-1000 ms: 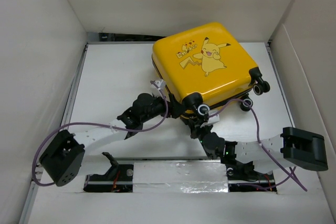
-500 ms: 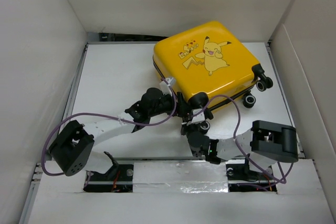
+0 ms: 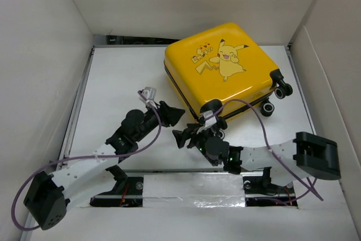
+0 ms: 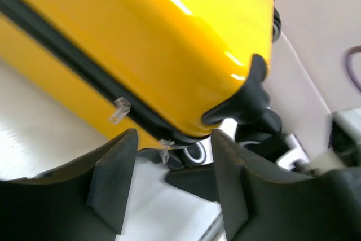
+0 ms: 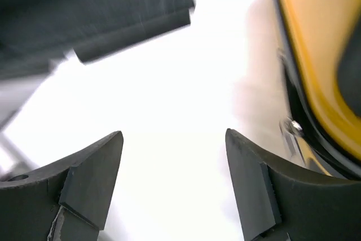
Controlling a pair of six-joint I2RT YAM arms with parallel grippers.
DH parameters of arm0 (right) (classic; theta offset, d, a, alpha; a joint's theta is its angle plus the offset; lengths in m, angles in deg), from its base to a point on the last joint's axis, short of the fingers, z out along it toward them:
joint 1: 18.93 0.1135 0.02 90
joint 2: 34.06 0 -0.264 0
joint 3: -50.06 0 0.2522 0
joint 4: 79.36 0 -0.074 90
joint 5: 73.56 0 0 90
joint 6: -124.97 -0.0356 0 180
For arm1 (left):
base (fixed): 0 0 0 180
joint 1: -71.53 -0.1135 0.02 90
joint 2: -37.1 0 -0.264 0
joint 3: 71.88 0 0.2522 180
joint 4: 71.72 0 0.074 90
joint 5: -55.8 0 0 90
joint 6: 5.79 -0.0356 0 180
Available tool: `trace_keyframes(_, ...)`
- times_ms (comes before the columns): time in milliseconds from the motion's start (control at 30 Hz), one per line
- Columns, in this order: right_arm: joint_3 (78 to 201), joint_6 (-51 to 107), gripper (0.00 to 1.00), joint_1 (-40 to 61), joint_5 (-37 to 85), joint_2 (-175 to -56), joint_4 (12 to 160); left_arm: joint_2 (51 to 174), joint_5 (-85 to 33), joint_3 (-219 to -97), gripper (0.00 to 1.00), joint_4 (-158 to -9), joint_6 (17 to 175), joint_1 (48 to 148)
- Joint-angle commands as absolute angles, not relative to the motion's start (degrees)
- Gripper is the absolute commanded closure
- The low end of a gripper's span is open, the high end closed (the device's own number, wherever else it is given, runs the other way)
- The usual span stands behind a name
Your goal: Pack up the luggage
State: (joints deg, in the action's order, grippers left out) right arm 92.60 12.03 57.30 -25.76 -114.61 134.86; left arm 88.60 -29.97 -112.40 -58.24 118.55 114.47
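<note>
Robot lab cell: white tabletop [image 3: 118,77] boxed by plain white panels [image 3: 39,43], cabled left arm [image 3: 90,160], right arm [image 3: 265,155]

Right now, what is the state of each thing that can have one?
Luggage: shut, lying flat, print up.
Left gripper: jaws open, holding nothing, at the luggage's near corner.
Right gripper: jaws open, holding nothing.

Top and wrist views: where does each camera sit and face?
Top external: above and behind, looking down on the luggage and table; left arm and right arm show.
Left wrist: on the left arm, facing the luggage's side and wheel; own jaws below.
Right wrist: on the right arm, facing the table, luggage edge at right; own jaws below.
All share the luggage.
</note>
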Motion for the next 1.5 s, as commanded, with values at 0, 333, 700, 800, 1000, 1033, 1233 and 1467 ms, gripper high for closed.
trace_keyframes(0, 98.2, 7.4, 0.22, 57.8, -17.9, -107.9, 114.4, 84.5, -34.6, -106.2, 0.59, -58.4, 116.5, 113.8)
trace_keyframes(333, 110.3, 8.4, 0.8, 55.3, -24.8, -86.0, 75.7, 92.8, -23.3, -100.4, 0.59, -43.5, 112.3, 118.5)
trace_keyframes(700, 108.6, 6.9, 0.08, 46.2, -21.6, -78.3, 61.8, 107.3, -21.6, -112.6, 0.44, -40.3, 107.3, 118.6)
trace_keyframes(800, 108.3, 9.1, 0.08, 44.2, -17.2, -80.9, 63.6, 111.3, -21.5, -114.7, 0.45, -40.2, 106.8, 118.6)
trace_keyframes(1000, 108.5, 14.3, 0.08, 36.3, -9.4, -86.9, 69.5, 115.1, -20.9, -116.2, 0.51, -40.4, 106.4, 118.6)
trace_keyframes(1033, 108.6, 14.6, 0.09, 35.1, -8.4, -87.6, 69.9, 115.1, -20.8, -116.1, 0.52, -40.4, 106.4, 118.6)
trace_keyframes(1233, 108.0, 17.4, 0.19, 29.8, -1.6, -91.7, 75.4, 116.2, -20.1, -116.9, 0.65, -40.6, 105.9, 118.6)
trace_keyframes(1467, 108.9, 19.1, 0.45, 28.0, 0.9, -95.8, 76.7, 117.9, -21.6, -118.1, 0.94, -42.3, 105.2, 118.6)
